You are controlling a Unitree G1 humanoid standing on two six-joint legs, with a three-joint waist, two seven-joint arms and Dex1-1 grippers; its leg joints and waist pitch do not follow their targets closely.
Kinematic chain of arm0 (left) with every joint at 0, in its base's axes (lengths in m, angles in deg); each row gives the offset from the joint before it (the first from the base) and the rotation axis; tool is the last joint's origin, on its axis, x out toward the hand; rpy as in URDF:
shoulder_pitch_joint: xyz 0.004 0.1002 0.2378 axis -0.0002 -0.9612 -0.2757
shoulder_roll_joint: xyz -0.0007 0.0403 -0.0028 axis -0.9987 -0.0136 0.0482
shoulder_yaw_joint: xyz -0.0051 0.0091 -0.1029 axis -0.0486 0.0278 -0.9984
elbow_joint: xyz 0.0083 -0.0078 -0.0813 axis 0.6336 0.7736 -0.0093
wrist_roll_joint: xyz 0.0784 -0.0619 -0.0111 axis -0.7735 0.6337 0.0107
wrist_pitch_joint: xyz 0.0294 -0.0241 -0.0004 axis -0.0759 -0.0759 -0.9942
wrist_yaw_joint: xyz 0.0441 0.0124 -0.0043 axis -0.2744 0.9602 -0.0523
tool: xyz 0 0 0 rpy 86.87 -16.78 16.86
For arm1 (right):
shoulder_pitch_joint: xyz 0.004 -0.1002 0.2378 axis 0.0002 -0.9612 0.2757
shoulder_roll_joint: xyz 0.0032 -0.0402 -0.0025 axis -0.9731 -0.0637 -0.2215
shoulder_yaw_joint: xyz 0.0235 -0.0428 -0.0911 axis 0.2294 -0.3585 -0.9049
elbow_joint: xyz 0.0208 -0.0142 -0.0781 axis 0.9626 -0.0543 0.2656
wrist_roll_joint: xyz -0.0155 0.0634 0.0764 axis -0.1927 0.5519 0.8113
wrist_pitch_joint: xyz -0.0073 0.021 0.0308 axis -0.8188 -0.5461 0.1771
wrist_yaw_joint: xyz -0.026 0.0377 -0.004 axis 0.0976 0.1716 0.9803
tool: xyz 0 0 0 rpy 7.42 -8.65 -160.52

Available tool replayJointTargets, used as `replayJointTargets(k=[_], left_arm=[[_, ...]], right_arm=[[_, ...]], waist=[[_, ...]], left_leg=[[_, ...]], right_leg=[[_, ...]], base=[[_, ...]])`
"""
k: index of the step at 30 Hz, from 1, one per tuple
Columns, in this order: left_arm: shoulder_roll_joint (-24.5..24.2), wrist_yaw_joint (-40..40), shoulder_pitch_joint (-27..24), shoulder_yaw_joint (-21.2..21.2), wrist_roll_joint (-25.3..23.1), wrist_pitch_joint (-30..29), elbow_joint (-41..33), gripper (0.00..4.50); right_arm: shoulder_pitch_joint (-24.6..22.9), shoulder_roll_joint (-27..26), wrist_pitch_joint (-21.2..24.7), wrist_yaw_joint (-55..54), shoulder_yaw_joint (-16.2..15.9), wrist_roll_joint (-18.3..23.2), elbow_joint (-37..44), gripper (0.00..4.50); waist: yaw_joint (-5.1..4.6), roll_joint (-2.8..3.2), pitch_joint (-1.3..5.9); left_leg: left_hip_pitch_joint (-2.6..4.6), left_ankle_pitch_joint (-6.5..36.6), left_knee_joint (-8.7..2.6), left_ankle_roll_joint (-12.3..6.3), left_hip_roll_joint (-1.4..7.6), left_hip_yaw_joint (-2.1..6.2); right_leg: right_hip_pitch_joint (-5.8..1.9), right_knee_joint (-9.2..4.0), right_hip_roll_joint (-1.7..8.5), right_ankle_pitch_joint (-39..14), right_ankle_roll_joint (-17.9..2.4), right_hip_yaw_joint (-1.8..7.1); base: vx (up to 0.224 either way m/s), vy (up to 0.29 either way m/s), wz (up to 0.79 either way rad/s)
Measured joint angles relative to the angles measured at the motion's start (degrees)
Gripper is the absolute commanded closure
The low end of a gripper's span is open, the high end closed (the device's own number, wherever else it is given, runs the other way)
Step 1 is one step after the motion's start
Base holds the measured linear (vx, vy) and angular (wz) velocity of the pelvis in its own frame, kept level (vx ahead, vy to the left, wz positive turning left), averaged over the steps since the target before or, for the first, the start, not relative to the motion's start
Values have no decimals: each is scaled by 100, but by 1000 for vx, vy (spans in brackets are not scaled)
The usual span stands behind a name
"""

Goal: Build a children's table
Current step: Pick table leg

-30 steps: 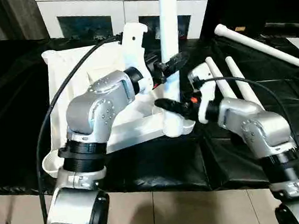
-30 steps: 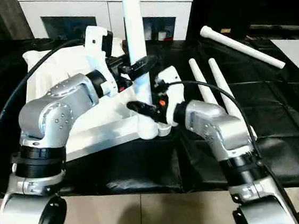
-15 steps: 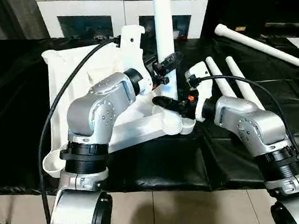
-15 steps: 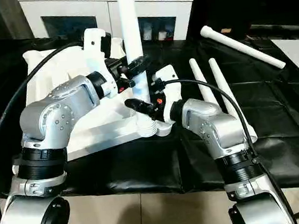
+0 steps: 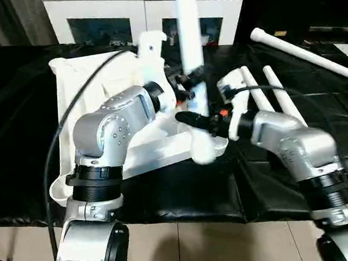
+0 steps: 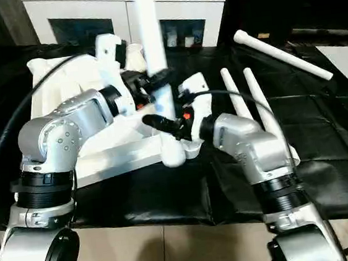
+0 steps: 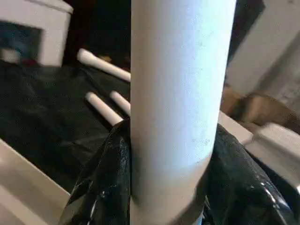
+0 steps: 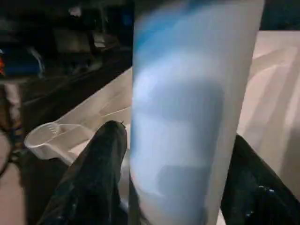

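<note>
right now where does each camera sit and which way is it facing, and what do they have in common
Left eye view: on the head, looking forward and down at the upturned table top on black cloth; both silver forearms show.
Right eye view: beside it, same scene, with three loose legs at the robot's right.
Left wrist view: along the left gripper, black fingers flanking the upright leg.
Right wrist view: along the right gripper, lower on that leg, table top behind.
Shared: all four see the upright leg.
</note>
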State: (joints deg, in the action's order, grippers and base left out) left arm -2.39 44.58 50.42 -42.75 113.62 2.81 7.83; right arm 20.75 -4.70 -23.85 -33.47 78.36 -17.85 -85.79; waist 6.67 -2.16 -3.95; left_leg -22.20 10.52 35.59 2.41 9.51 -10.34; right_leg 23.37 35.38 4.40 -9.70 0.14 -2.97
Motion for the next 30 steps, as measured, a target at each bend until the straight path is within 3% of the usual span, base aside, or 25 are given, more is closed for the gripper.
replayJointTargets(k=[4, 10, 15, 30], left_arm=[[-54, 120, 126, -106, 136, -147, 84, 269], [-189, 383, 323, -147, 257, -156, 305, 269], [-276, 614, 467, -172, 290, -213, 397, 270], [-431, 1063, 473, 88, 375, -289, 349, 270]], right_arm=[[-1, 318, 212, 346, 175, 231, 140, 115], [-138, 756, 520, 885, 124, 288, 353, 66], [-281, 911, 657, 1055, -57, 288, 407, 63], [-280, 942, 690, 1154, -65, 279, 407, 63]], waist=[[-2, -2, -1], [-1, -3, -1], [-8, -3, -1], [0, -3, -1]], left_leg=[[0, 0, 0, 0, 1, 0], [0, 0, 0, -1, 3, 0], [0, -1, 0, -1, 4, 0], [0, -1, 0, -1, 5, 0]], right_leg=[[0, 1, 0, 0, 0, -2], [0, -1, 0, 0, 0, -6], [0, 0, 0, 0, 0, -7], [0, 0, 0, 0, 0, -8]], base=[[0, 0, 0], [0, 0, 0], [0, 0, 0], [0, 0, 0]])
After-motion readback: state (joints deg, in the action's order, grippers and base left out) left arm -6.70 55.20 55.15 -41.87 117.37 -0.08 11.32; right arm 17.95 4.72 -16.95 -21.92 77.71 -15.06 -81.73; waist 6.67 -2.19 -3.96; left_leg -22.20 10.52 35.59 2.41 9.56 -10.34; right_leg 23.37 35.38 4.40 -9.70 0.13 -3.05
